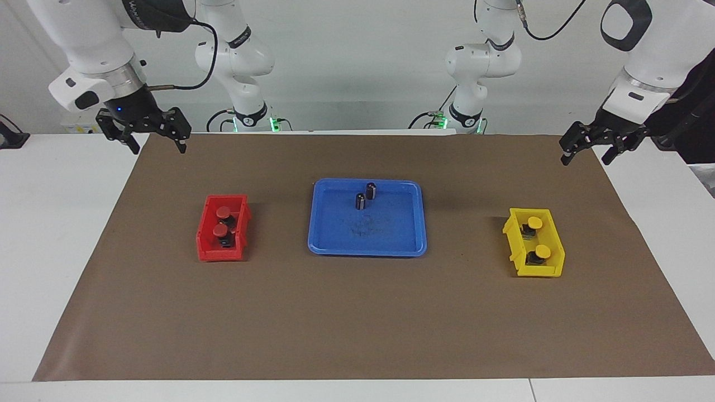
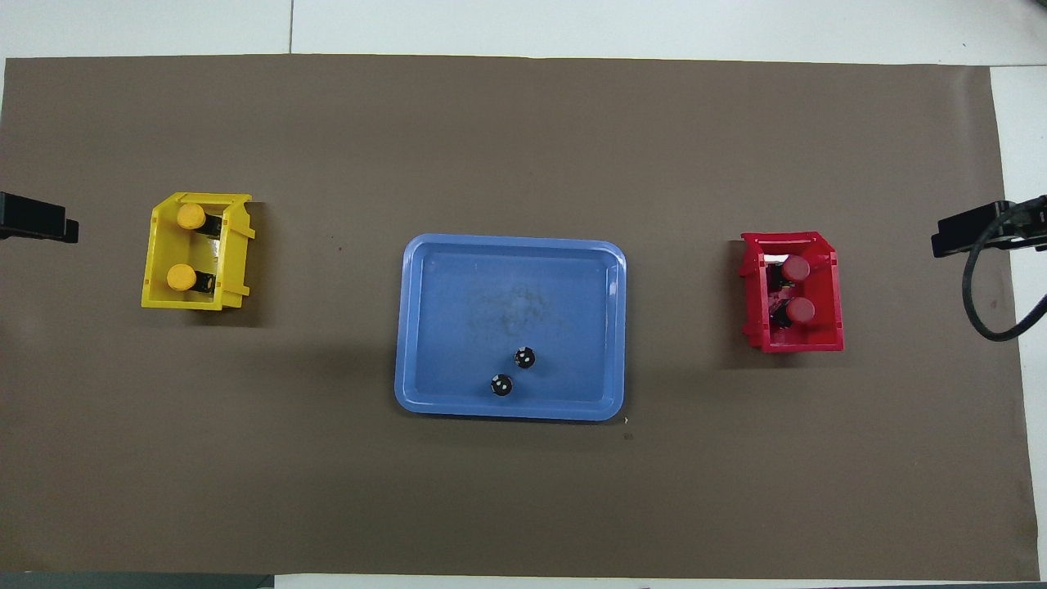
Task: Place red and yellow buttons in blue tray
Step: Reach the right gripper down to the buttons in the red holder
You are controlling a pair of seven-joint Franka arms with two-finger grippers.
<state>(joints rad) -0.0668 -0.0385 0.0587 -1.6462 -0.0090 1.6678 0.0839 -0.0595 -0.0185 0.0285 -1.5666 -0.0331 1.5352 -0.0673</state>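
Two red buttons [image 1: 223, 213] [image 1: 220, 230] sit in a small red bin [image 1: 208, 245] toward the right arm's end of the table. Two yellow buttons [image 1: 534, 223] [image 1: 542, 252] sit in a small yellow bin [image 1: 553, 268] toward the left arm's end. Between the bins lies the blue tray [image 1: 391, 250], with no coloured button in it. My right gripper [image 1: 157, 146] hangs open and empty over the mat's edge at the right arm's end. My left gripper [image 1: 585, 161] hangs open and empty over the mat's edge at the left arm's end.
Two dark cylinders [image 1: 371, 190] [image 1: 361, 201] stand upright in the tray, in its part nearer the robots. A brown mat [image 1: 357, 324] covers most of the white table. A black cable [image 2: 977, 303] loops over the mat's edge beside the red bin [image 2: 826, 343].
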